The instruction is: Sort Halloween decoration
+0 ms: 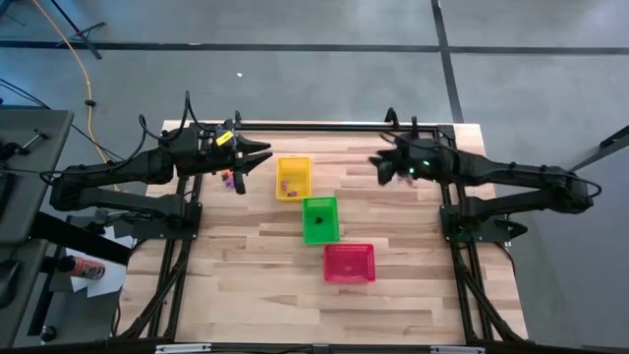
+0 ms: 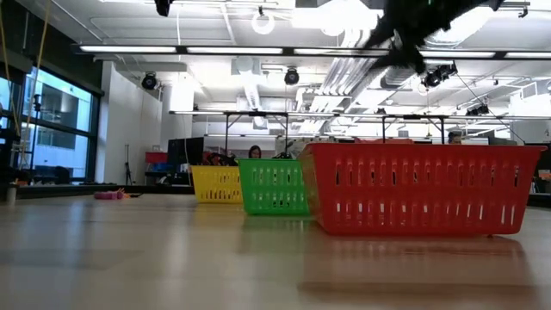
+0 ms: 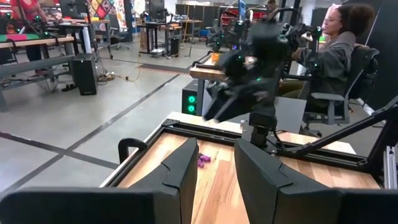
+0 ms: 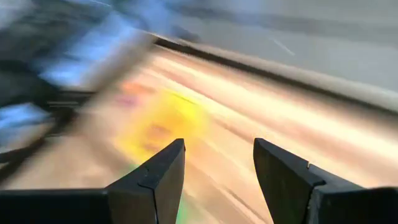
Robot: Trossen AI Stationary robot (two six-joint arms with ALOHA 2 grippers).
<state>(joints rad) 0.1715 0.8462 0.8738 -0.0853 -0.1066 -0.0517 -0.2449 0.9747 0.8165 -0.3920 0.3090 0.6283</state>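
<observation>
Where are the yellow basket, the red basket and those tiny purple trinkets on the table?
yellow basket (image 1: 293, 178), high view, its floor.
red basket (image 2: 413, 189), low view, its front mesh wall.
purple trinkets (image 1: 228, 180), high view, the small cluster by the left arm.

Grey concrete floor (image 1: 324, 79) w/ dark seams; big windows (image 2: 60, 129) at 9 o'clock; ceiling light strips (image 2: 172, 49) overhead; desks (image 3: 37, 50), office chair (image 3: 339, 93) beyond.

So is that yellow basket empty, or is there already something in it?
Not empty. From above, the yellow basket holds a couple of tiny purple trinkets on its floor; what they are is too small to tell.
</observation>
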